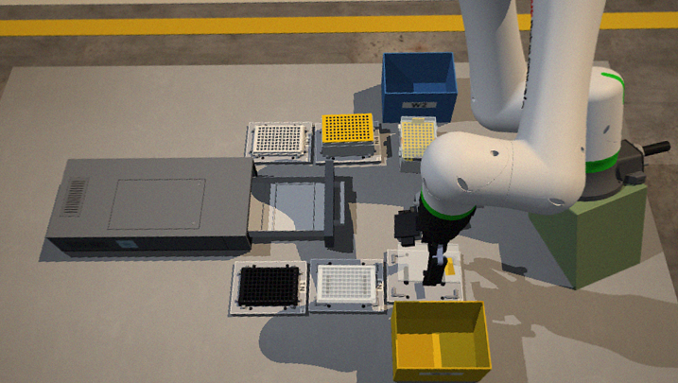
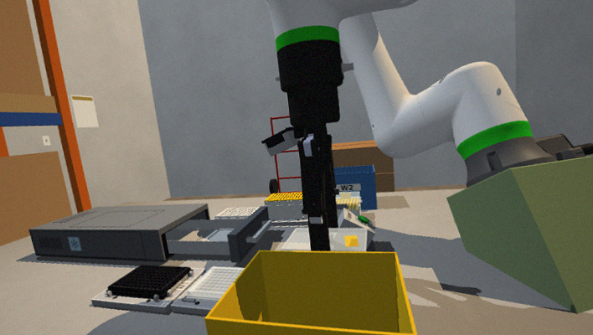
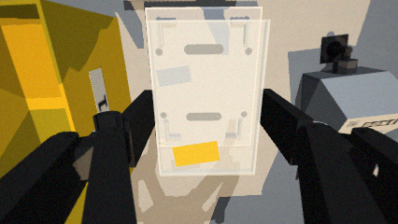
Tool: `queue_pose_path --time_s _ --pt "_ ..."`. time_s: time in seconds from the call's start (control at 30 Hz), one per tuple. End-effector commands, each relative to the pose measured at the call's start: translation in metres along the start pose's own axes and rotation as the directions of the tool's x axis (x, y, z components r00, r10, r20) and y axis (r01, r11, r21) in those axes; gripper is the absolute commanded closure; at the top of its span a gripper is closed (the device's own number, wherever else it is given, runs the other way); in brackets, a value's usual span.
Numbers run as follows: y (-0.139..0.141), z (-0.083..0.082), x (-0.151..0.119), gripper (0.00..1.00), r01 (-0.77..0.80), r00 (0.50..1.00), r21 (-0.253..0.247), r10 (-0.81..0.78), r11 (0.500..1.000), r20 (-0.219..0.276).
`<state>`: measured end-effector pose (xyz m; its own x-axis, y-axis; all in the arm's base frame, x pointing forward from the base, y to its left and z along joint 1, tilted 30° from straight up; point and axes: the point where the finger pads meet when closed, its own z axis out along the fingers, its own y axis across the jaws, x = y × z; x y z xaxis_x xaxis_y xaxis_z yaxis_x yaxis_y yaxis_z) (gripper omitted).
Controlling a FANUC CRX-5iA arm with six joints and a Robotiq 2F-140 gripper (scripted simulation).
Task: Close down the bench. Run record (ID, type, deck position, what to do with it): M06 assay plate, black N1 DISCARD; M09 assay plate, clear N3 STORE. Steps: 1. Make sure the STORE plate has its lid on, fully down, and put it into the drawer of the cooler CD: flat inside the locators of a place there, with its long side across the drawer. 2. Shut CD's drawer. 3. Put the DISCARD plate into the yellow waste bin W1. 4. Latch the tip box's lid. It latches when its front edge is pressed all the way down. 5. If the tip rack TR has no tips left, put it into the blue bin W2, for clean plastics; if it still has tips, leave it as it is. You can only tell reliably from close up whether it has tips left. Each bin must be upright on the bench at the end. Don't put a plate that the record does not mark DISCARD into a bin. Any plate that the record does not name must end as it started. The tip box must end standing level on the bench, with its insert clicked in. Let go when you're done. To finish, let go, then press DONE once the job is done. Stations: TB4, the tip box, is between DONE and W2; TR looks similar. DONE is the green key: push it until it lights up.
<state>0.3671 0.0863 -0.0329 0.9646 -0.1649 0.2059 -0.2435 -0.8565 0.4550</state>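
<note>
The hand (image 3: 206, 126) is clenched across the short width of a see-through lid (image 3: 206, 84), carrying it flat in the air above its bare nest (image 1: 399, 290), with the yellow bin (image 1: 402, 318) just beside it. It looks bound for the clear plate (image 1: 346, 283), which sits uncovered on the counter (image 1: 122, 353) next to the black plate (image 1: 268, 285). The trick, I'd say, is to keep it level, square all four edges over the plate, lower it straight, and release only once it sits fully down.
</note>
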Motion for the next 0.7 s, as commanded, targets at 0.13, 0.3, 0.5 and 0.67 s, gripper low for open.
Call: queue_pose_path --time_s 0.13,0.3,0.5,0.67 --pt "0.000 -0.009 0.000 0.90 0.000 1.000 0.001 0.000 1.000 -0.001" --pt "0.000 -0.013 0.000 0.90 0.000 1.000 0.001 0.000 1.000 -0.001" --pt "0.000 -0.021 0.000 0.90 0.000 1.000 0.001 0.000 1.000 -0.001" --pt "0.000 -0.028 0.000 0.90 0.000 1.000 0.001 0.000 1.000 -0.001"
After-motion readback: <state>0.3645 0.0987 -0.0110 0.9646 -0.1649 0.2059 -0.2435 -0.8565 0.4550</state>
